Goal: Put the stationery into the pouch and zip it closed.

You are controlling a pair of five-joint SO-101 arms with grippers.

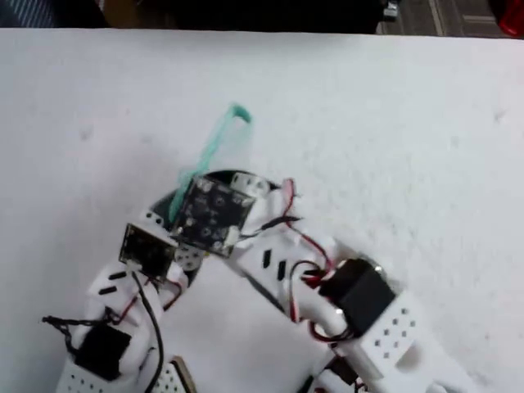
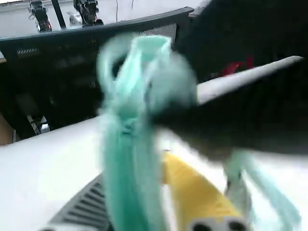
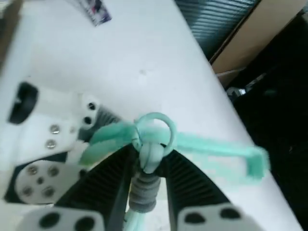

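We are logging the left arm [image 1: 123, 303] over the left side of the pouch [image 1: 166, 201]; we cannot tell its jaws' state. The pouch is held up off the worktop [image 1: 393, 123] between the grippers, its teal strap [image 1: 214, 139] pointing away from the arms. The right arm [image 1: 360, 303] is sitting nearer the closure, with its jaws clenching the grey zip pull [image 3: 144, 187], which is lying end-on between them.

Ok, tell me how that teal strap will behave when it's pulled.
The teal strap is probably floppy, though it sticks out in the air above the table. It looks thin and light, so it likely follows any tug. Its knotted loops, just by the right gripper's jaws, may snag.
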